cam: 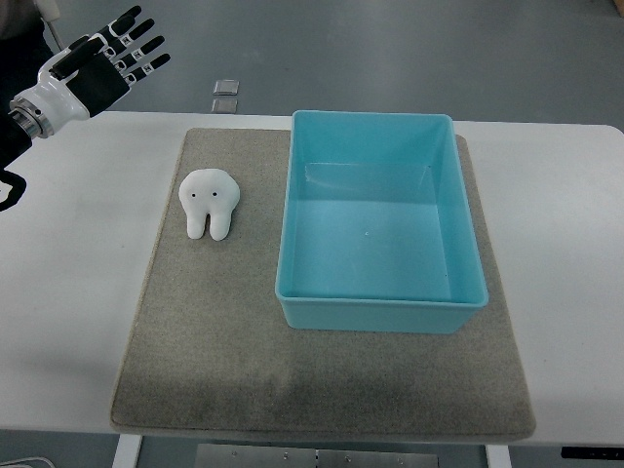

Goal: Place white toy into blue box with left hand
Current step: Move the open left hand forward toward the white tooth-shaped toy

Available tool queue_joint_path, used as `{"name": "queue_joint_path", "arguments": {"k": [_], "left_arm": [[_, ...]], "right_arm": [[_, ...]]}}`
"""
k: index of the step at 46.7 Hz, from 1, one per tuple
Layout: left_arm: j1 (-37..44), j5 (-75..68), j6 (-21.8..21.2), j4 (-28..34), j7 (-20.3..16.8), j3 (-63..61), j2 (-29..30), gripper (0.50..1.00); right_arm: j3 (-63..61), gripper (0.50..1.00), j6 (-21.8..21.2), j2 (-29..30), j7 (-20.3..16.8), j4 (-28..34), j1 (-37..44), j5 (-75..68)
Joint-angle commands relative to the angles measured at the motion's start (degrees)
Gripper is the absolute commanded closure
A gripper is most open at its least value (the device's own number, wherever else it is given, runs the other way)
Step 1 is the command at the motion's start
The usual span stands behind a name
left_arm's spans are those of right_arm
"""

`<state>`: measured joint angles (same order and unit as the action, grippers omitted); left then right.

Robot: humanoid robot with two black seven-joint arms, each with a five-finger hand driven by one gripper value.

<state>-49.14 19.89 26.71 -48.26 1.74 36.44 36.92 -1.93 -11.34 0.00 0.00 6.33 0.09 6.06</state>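
On the white table [78,292] a grey mat [214,341] carries the white toy [210,203] — just left of the blue box [380,307]. Your left hand [102,68] hovers far-left, fingers spread, empty — reach next.

One steep overhead view from the robot's side, over the whole mat [322,390] and table [565,244].

The left robot hand [102,60] has its arm cut off at the frame's upper left edge, and two small squares [225,95] beyond the bench [78,292] are too small to identify.
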Motion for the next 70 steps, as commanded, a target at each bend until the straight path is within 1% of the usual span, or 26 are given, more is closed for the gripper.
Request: {"name": "queue_joint_path", "arguments": {"k": [1,11,20,25,35,41,45,50,54,58,60,62,70], "left_arm": [[0.2,-3.5,1.1,0.1,-0.3,0.2,0.1,0.504],[0.4,-16.5,1.3,0.2,-4.3,0.4,0.3,0.504],[0.2,-32.0,1.3,-0.4,-6.3,0.5,1.1,0.506],[0.1,-40.1,1.3,-0.9,-8.2,0.5,1.7,0.506],[0.3,-53.6,0.4,-6.0,-13.1,0.4,5.8,0.506],[0.6,-60.0,-1.0,-7.0,-15.1,0.3,6.8,0.506],[0.8,-63.3,-1.2,-7.3,-15.6,0.2,7.6,0.506],[1.0,-66.1,-1.6,-9.9,-16.0,0.0,9.4,0.51],[1.1,-69.6,-4.1,-12.9,-16.1,0.0,10.9,0.51],[1.1,-73.2,-8.8,-15.3,-16.1,-0.5,11.5,0.51],[1.1,-74.9,-10.4,-16.2,-16.1,-0.6,11.6,0.51],[1.1,-76.7,-11.2,-17.0,-16.1,-0.8,11.6,0.51],[1.3,-84.1,-11.7,-19.2,-16.1,-0.8,11.6,0.51]], "right_arm": [[0.0,0.564,0.0,0.0,0.0,0.0,0.0,0.0],[0.0,0.564,0.0,0.0,-0.1,0.0,0.0,0.0],[0.0,0.564,0.0,0.0,0.0,0.0,0.0,0.0],[0.0,0.564,0.0,0.0,0.0,0.0,0.0,0.0],[0.0,0.564,0.0,0.0,0.0,0.0,0.0,0.0],[0.0,0.564,0.0,0.0,0.0,0.0,0.0,0.0],[0.0,0.564,0.0,0.0,0.0,0.0,0.0,0.0],[0.0,0.564,0.0,0.0,0.0,0.0,0.0,0.0],[0.0,0.564,0.0,0.0,0.0,0.0,0.0,0.0],[0.0,0.564,0.0,0.0,0.0,0.0,0.0,0.0],[0.0,0.564,0.0,0.0,0.0,0.0,0.0,0.0],[0.0,0.564,0.0,0.0,-0.1,0.0,0.0,0.0],[0.0,0.564,0.0,0.0,0.0,0.0,0.0,0.0]]}}
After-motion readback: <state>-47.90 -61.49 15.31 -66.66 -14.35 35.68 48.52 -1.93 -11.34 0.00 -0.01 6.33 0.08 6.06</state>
